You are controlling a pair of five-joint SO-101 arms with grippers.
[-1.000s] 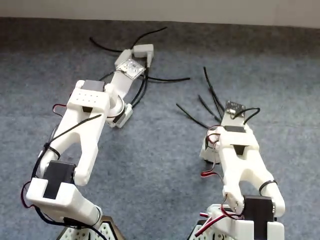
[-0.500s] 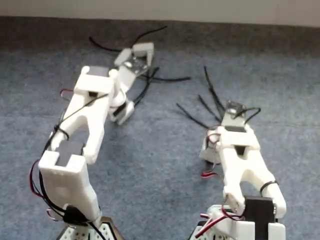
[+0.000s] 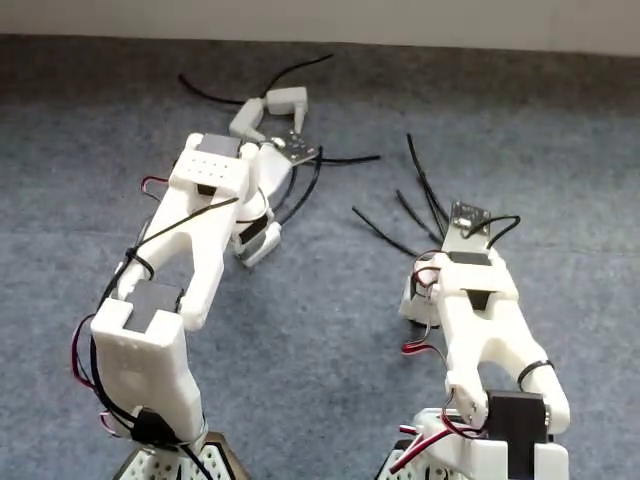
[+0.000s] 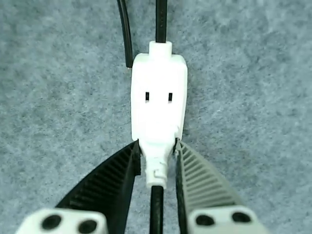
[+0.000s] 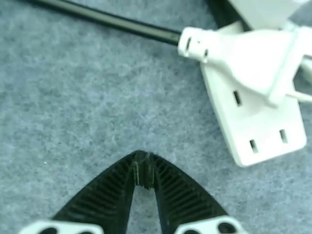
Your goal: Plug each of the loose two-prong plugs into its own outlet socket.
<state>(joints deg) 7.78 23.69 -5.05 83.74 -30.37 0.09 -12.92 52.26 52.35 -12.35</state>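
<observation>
In the left wrist view my left gripper [image 4: 157, 161] is shut on a white two-prong plug [image 4: 156, 168]. The plug's front end sits against the end of a white outlet socket block [image 4: 159, 92] with two slots on its upper face. No prongs show between them. My right gripper [image 5: 143, 174] is shut on nothing, a short way from another white plug [image 5: 243, 51]. That plug lies loose across a second white socket block [image 5: 258, 124], with its prongs bare. In the high view the left arm [image 3: 205, 215] stretches toward the back and the right arm [image 3: 475, 300] stands at the right.
Grey carpet covers the table. Black cables [image 3: 310, 180] trail beside the left arm and more black cables [image 3: 420, 195] fan out ahead of the right arm. Two more white plug pieces [image 3: 285, 100] lie at the back, near the wall edge.
The left arm has swung to the right and its wrist has turned, carrying the wrist camera rightward. The right arm has not moved.
</observation>
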